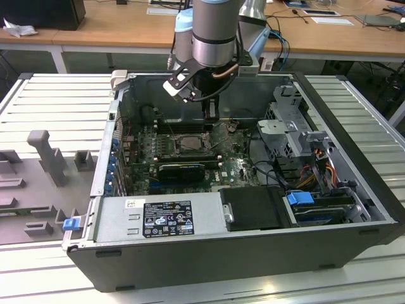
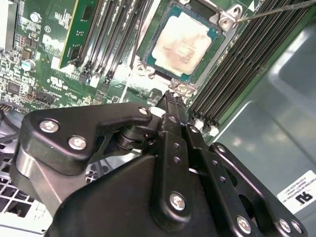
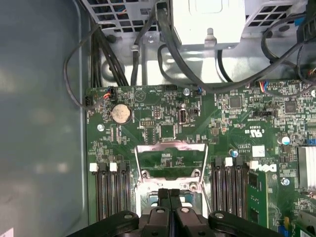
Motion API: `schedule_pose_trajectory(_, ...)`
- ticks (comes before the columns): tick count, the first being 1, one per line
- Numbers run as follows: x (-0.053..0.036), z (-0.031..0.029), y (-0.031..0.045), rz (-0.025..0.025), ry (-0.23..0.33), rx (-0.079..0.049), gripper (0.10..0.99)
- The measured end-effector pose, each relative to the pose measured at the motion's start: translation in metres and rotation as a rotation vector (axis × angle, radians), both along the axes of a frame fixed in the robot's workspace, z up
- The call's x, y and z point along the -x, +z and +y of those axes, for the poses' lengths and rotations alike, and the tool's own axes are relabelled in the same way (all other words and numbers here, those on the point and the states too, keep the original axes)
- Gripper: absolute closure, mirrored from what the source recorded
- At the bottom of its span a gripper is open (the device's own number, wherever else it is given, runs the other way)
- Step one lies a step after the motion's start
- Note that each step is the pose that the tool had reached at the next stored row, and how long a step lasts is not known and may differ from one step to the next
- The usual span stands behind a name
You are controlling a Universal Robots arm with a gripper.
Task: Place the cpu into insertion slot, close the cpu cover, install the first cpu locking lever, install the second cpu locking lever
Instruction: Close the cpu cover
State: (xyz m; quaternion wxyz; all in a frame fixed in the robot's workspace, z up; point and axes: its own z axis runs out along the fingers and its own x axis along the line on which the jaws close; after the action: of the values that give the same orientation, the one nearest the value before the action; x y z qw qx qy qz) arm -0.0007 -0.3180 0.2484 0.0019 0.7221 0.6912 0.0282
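Observation:
The cpu (image 2: 180, 44), with a pale, stained silver top, lies flat in the insertion slot (image 2: 224, 22) on the green board. In the exterior view the slot (image 1: 190, 144) is just below my gripper (image 1: 211, 116). The cpu cover (image 3: 170, 146) stands raised on its hinge, and the board shows through its window. My gripper (image 3: 169, 193) is shut, fingers pressed together with nothing between them. Its tip (image 2: 173, 98) hovers at the socket's edge beside the cover's hinge side. A thin lever rod (image 2: 276, 10) sticks up from the socket corner.
Black memory slots (image 3: 111, 190) flank the socket on both sides. A green memory module stands in front of it. The power supply (image 1: 158, 218), the drive cage (image 1: 294, 126) and loose cables (image 3: 168, 44) crowd the case, and its walls are close.

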Motion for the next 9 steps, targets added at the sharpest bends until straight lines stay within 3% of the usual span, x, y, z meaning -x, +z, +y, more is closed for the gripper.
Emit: schedule_pose_trajectory(9,-0.0103,0.0000,0.0000,0.0008,0.000,0.000,0.980)
